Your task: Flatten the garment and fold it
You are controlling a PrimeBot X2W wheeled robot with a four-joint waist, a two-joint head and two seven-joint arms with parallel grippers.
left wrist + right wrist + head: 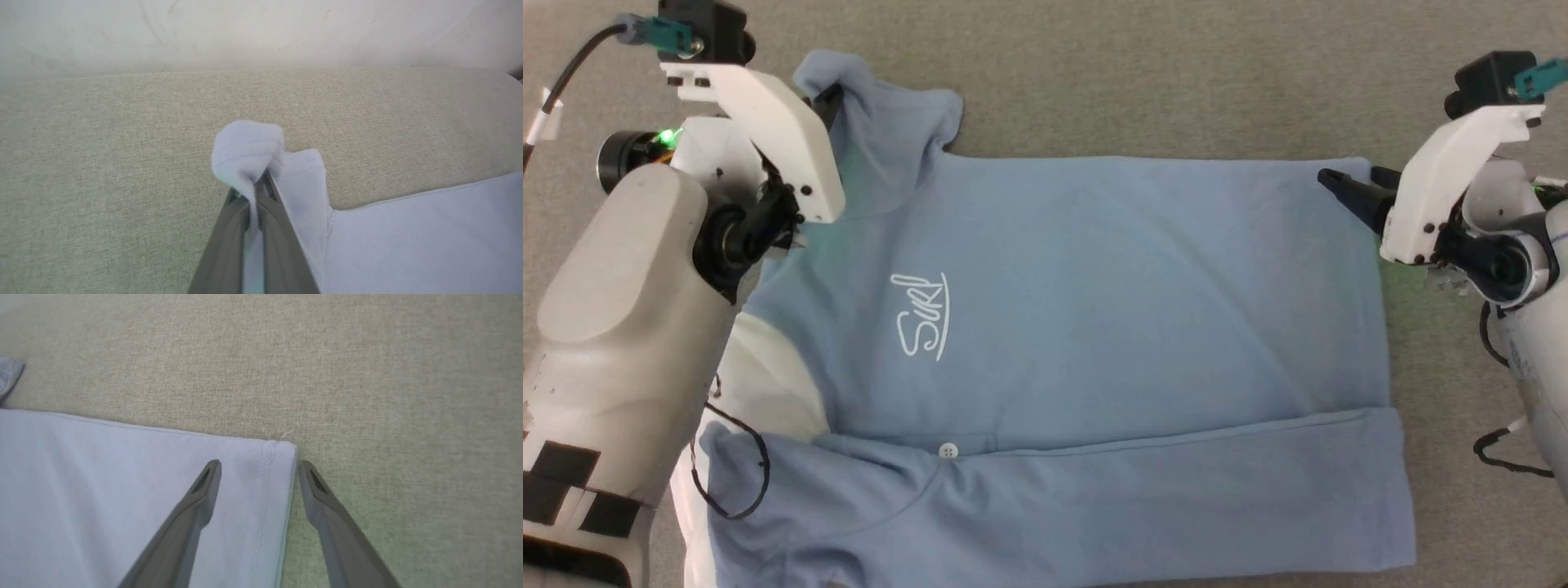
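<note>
Head view: note the light blue shirt (1094, 310) flat on beige fabric (1176, 82). Left wrist view: lift gently with left gripper (258, 183) clamped on sleeve cuff (247, 147). Right wrist view: close the spread right gripper (257, 469) squarely over hem corner (278, 457)

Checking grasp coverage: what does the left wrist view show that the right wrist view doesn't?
Left wrist view: the left gripper with fingers shut on a bunched sleeve end of the light blue knit garment.
Right wrist view: the right gripper open, straddling the garment's flat hemmed corner edge, gripping nothing.
Both: blue fabric lying on the beige woven surface.
</note>
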